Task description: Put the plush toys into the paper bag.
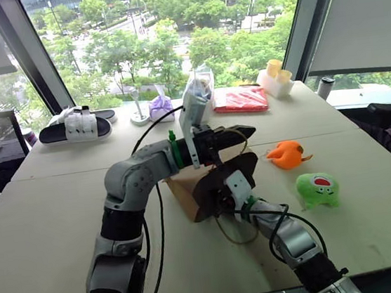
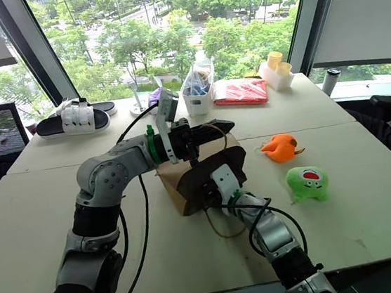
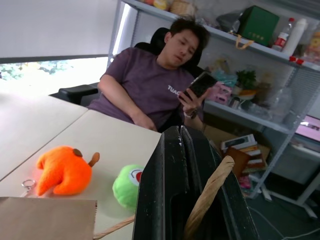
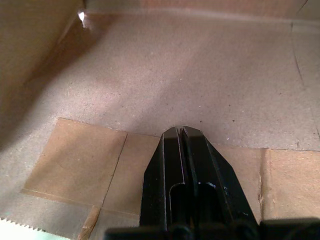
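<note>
Closed black fingers of the right gripper [image 4: 182,131] reached inside the matte brown paper bag [image 1: 186,190], lying mouth-open mid-table. Its twine handle [image 3: 207,192] was pinched in the left gripper [image 1: 244,131]. Beyond lay the fuzzy orange plush [image 1: 286,154] and round green plush [image 1: 318,189].

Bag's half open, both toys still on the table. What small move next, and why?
Probably draw the right gripper out of the paper bag. Its jaws are shut and empty inside, the left gripper already holds a twine handle, and the orange toy and green toy need picking.
</note>
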Motion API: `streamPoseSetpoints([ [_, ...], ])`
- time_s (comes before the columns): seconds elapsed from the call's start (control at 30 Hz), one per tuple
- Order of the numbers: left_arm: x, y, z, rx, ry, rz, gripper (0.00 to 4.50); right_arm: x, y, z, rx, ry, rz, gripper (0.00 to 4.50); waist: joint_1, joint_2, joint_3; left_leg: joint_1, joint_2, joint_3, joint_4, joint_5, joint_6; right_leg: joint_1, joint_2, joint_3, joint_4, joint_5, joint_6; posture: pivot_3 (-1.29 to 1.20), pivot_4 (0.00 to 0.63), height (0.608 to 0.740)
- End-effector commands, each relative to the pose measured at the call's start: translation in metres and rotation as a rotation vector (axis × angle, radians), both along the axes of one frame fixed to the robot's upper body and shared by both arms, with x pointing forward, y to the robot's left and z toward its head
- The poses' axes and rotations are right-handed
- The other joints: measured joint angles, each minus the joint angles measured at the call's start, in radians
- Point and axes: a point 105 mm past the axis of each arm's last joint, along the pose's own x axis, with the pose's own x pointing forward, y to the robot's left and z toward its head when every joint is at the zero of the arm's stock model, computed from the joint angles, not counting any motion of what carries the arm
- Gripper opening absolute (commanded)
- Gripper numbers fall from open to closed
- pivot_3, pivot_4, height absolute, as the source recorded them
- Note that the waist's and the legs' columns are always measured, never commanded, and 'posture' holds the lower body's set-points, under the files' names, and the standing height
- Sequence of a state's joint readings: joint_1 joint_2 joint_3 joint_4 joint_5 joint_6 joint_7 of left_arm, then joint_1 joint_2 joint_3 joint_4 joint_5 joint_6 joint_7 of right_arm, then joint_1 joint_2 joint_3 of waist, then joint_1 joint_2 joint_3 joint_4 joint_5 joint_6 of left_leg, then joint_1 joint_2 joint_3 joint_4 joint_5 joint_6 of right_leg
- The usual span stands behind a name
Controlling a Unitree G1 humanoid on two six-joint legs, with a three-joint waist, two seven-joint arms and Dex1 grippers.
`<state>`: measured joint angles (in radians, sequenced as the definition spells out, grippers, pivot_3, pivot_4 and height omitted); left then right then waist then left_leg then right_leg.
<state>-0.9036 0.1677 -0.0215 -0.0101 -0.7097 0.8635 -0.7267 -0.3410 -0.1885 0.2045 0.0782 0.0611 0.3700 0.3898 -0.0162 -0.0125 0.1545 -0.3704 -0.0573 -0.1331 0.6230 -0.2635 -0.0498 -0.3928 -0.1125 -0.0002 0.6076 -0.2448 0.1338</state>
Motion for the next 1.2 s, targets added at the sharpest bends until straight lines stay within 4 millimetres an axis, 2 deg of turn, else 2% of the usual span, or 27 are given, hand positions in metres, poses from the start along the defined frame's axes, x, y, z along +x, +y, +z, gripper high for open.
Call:
streamPoseSetpoints([
  [0.03,0.012,0.003,0.011,-0.018,-0.054,0.071,0.03,-0.01,-0.008,0.042,0.104,-0.142,-0.006,0.0,0.002,0.0,0.0,-0.001,0.0,0.0,0.0,0.0,0.0,0.0,0.0,0.0,0.0,0.0,0.0,0.0,0.15,0.74],
  [0.23,0.025,0.0,0.004,-0.009,-0.05,0.104,0.03,-0.056,-0.025,0.09,0.286,-0.211,0.049,0.0,0.004,0.0,0.0,-0.002,0.0,-0.001,0.0,0.0,0.0,-0.001,0.0,0.0,-0.001,0.0,0.0,0.0,0.15,0.74],
  [0.37,0.025,-0.005,-0.002,-0.002,-0.036,0.075,0.03,-0.079,-0.051,0.108,0.392,-0.18,0.007,0.0,0.005,0.0,0.0,-0.002,0.0,-0.001,0.0,0.0,0.001,0.0,0.0,0.0,-0.001,0.0,0.0,0.0,0.15,0.74],
  [0.4,0.024,-0.006,-0.003,0.0,-0.036,0.067,0.03,-0.079,-0.064,0.111,0.422,-0.186,-0.049,0.0,0.005,0.0,0.0,-0.002,0.0,-0.001,0.0,0.0,0.001,0.0,0.0,0.0,-0.001,0.0,0.0,0.0,0.15,0.74],
  [0.47,0.023,-0.008,-0.005,0.002,-0.034,0.056,0.0,-0.077,-0.091,0.117,0.471,-0.213,-0.172,0.58,0.005,0.0,0.0,-0.002,0.0,-0.001,0.0,-0.001,0.001,0.0,0.0,0.0,-0.001,0.0,0.0,0.0,0.15,0.74],
  [0.5,0.023,-0.009,-0.006,0.002,-0.033,0.051,0.0,-0.073,-0.111,0.116,0.446,-0.226,-0.27,0.83,0.006,0.0,0.0,-0.001,0.0,-0.001,0.001,-0.001,0.001,0.001,0.0,0.0,-0.001,0.0,0.0,0.0,0.15,0.74],
  [0.6,0.023,-0.013,-0.009,0.01,-0.033,0.039,0.0,-0.063,-0.162,0.099,0.24,-0.21,-0.496,2.32,0.006,0.0,0.0,-0.002,0.0,0.0,0.001,-0.001,0.001,0.001,0.0,0.0,-0.001,0.0,0.0,0.0,0.15,0.74],
  [0.7,0.023,-0.016,-0.011,0.016,-0.037,0.03,0.0,-0.054,-0.186,0.089,0.068,-0.182,-0.601,3.74,0.005,0.0,0.0,-0.002,-0.001,0.0,0.0,-0.001,0.001,0.0,0.0,0.0,-0.001,0.0,0.0,0.0,0.15,0.74],
  [0.73,0.023,-0.017,-0.012,0.016,-0.037,0.028,0.0,-0.05,-0.194,0.082,-0.003,-0.159,-0.645,4.34,0.003,0.0,0.0,-0.002,-0.001,0.0,0.0,-0.001,0.002,0.0,0.0,0.0,-0.001,0.0,0.0,0.0,0.15,0.74],
  [0.83,0.022,-0.02,-0.012,0.017,-0.041,0.02,0.0,-0.043,-0.206,0.069,-0.156,-0.12,-0.698,4.44,0.002,0.0,0.0,-0.002,0.0,0.001,0.0,-0.001,0.002,-0.001,0.0,0.001,-0.001,0.0,0.0,0.0,0.15,0.74],
  [0.97,0.021,-0.021,-0.012,0.014,-0.045,0.021,0.0,-0.038,-0.199,0.048,-0.267,-0.034,-0.64,4.44,0.003,0.0,0.0,-0.002,0.0,0.001,0.0,-0.001,0.002,-0.001,0.0,0.001,-0.001,0.0,0.0,0.0,0.15,0.74],
  [1.1,0.02,-0.023,-0.017,0.025,-0.056,0.03,0.0,-0.034,-0.215,0.019,-0.311,0.082,-0.704,4.44,0.007,0.0,0.0,-0.002,0.0,0.001,0.002,-0.001,0.002,0.001,0.0,0.0,-0.002,0.0,0.0,0.0,0.15,0.74],
  [1.17,0.02,-0.023,-0.019,0.032,-0.06,0.035,0.0,-0.033,-0.219,0.014,-0.313,0.105,-0.717,4.44,0.009,-0.001,0.0,-0.002,-0.001,0.0,0.002,-0.001,0.002,0.002,0.0,0.0,-0.003,0.0,0.0,0.0,0.15,0.74],
  [1.2,0.019,-0.022,-0.02,0.032,-0.06,0.036,0.0,-0.033,-0.22,0.014,-0.298,0.107,-0.725,3.93,0.009,-0.001,0.0,-0.001,-0.001,0.0,0.002,-0.001,0.002,0.003,0.0,0.0,-0.003,0.0,0.0,0.0,0.15,0.74],
])
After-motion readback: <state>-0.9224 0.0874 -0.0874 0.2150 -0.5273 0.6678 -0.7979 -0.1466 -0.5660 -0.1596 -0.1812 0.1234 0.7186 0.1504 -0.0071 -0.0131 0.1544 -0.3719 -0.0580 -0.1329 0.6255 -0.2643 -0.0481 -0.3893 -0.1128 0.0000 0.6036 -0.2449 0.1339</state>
